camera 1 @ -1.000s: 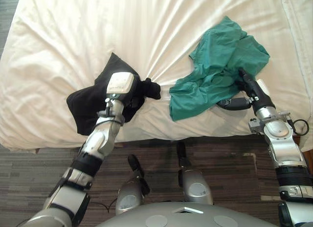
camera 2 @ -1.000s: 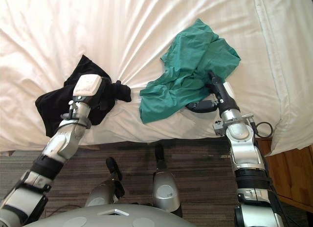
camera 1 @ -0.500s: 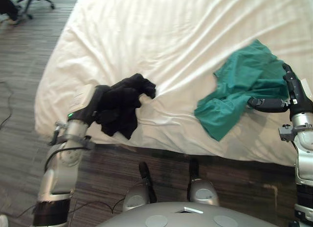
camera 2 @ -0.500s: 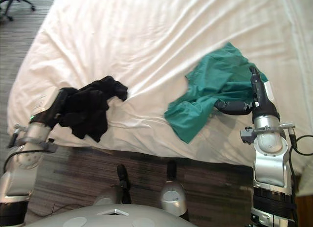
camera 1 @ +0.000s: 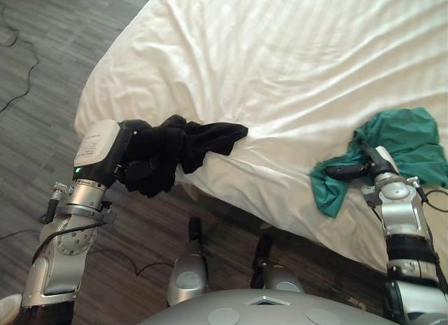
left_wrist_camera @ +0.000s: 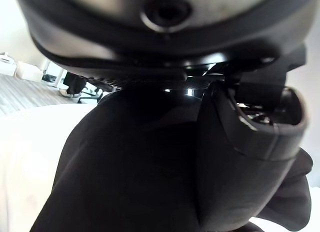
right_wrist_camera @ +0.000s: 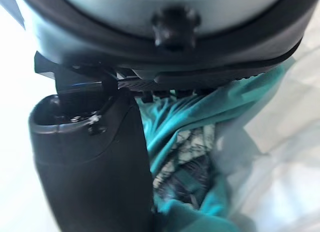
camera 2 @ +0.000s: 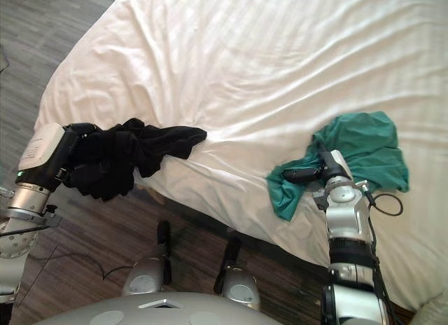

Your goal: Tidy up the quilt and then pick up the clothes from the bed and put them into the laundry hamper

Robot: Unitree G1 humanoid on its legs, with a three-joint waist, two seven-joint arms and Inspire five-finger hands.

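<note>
At the bed's (camera 1: 280,59) near left corner, a soft, crumpled black garment (camera 1: 203,137) is clenched in the left robot hand (camera 1: 124,153). One limp end trails onto the white, finely striped sheet, and the rest hangs past the edge over the grey plank floor (camera 1: 42,59). Near the bed's front edge, a bunched teal garment (camera 1: 409,136) is touched by the right robot hand (camera 1: 369,167), whose grip cannot be told. A patterned patch (right_wrist_camera: 185,162) among the teal folds is revealed in the right wrist view. Matte black cloth is seen pressed against the thumb in the left wrist view.
</note>
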